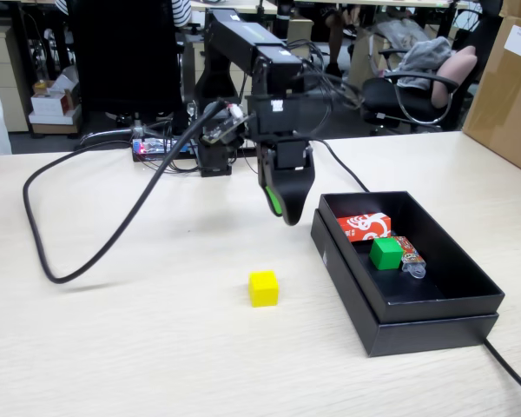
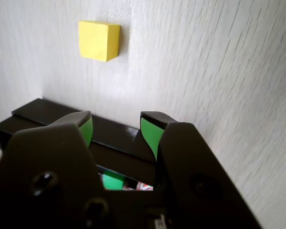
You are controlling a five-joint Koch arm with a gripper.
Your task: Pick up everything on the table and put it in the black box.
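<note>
End effector open, empty, downward

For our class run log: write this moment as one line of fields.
gripper: open, empty, above table | small yellow cube: on pale wood table | green cube, red swirl-marked block: inside matte black box

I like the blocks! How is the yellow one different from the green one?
The yellow cube is yellow and the green cube is green. The yellow cube sits alone on the table, while the green cube lies inside the black box, beside a red block. Both are small plain cubes, and neither is in the claw.
</note>
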